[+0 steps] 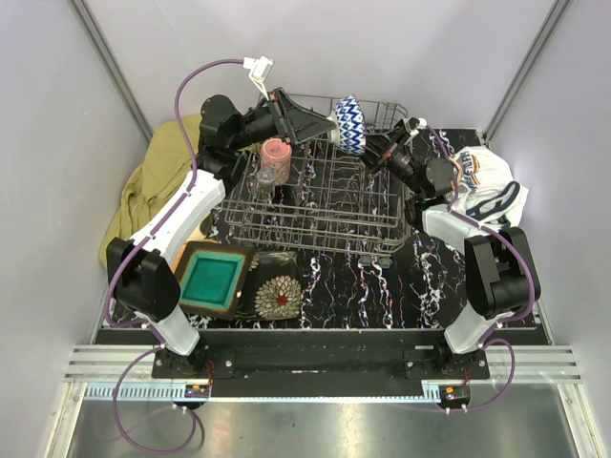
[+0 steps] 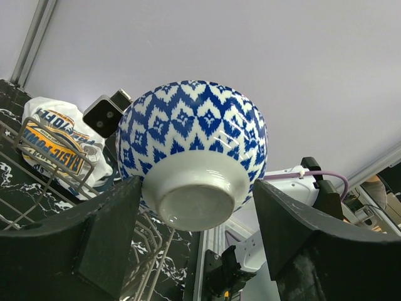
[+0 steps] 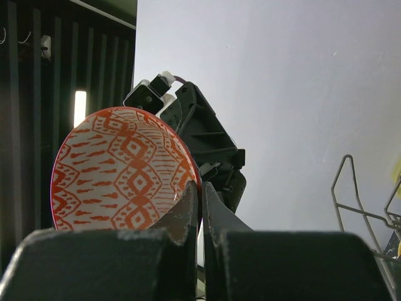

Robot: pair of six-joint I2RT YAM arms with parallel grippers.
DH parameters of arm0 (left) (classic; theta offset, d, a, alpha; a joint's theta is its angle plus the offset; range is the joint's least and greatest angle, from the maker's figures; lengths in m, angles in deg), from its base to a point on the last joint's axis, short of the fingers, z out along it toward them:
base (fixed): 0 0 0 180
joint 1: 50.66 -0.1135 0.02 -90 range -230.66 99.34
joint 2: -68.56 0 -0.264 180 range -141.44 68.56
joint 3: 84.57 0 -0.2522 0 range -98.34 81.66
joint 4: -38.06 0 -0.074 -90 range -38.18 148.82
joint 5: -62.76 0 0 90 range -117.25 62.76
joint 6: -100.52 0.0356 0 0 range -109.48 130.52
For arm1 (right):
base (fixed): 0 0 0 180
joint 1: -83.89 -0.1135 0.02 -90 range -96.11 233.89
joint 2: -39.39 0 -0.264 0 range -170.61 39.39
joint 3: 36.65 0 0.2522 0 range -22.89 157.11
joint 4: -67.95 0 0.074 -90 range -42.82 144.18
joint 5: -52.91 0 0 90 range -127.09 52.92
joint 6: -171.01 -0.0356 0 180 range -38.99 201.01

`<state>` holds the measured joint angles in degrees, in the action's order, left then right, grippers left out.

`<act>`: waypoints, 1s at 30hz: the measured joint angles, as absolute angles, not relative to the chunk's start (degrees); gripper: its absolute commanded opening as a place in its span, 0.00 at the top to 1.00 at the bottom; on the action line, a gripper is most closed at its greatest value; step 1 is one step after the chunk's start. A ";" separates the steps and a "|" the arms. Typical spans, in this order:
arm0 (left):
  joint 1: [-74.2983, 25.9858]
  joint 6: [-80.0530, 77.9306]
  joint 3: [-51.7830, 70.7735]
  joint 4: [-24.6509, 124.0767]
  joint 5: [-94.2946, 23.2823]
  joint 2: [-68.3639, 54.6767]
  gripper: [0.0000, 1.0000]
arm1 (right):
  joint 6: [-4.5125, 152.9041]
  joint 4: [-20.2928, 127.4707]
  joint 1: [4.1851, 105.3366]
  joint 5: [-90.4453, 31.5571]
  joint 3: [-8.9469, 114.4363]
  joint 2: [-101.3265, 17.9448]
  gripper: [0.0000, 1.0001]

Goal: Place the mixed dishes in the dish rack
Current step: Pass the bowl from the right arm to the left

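Note:
A bowl [image 1: 349, 124], blue-and-white outside [image 2: 194, 125] and orange-patterned inside [image 3: 119, 169], hangs on edge over the far side of the dish rack [image 1: 325, 205]. My right gripper [image 1: 373, 153] [image 3: 202, 188] is shut on its rim. My left gripper [image 1: 329, 122] [image 2: 195, 188] faces the bowl's white foot, jaws apart on either side of it, with a gap at the right finger [image 2: 282, 219]. A pink cup [image 1: 276, 157] stands in the rack's left part. In front of the rack lie a teal square plate [image 1: 210, 277] and a dark floral plate [image 1: 277, 296].
An olive-yellow cloth [image 1: 153, 181] lies left of the rack under my left arm. A white printed cloth [image 1: 487, 191] [image 2: 59, 141] lies to the right by my right arm. Grey walls close in the table on three sides.

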<state>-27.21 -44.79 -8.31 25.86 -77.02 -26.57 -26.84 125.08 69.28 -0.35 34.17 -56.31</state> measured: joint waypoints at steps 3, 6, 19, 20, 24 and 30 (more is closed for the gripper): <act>-27.21 -44.75 -8.31 26.08 -77.11 -26.57 0.29 | -26.84 125.08 69.28 -0.33 34.17 -56.31 1.00; -27.21 -44.51 -8.31 26.28 -77.11 -26.57 0.33 | -26.86 125.10 69.28 -0.33 34.17 -56.31 1.00; -27.48 -43.87 -8.29 26.52 -77.11 -26.57 0.57 | -26.76 124.90 69.63 -0.33 34.17 -56.31 1.00; -27.48 -43.85 -8.29 26.52 -77.11 -26.57 0.63 | -26.73 124.90 69.63 -0.33 34.17 -56.31 1.00; -27.48 -43.65 -8.29 26.56 -77.13 -26.57 0.84 | -26.62 124.88 69.63 -0.33 34.17 -56.31 1.00; -27.52 -43.70 -8.29 26.23 -77.18 -26.96 0.94 | -26.43 125.06 69.67 -0.35 34.17 -56.75 1.00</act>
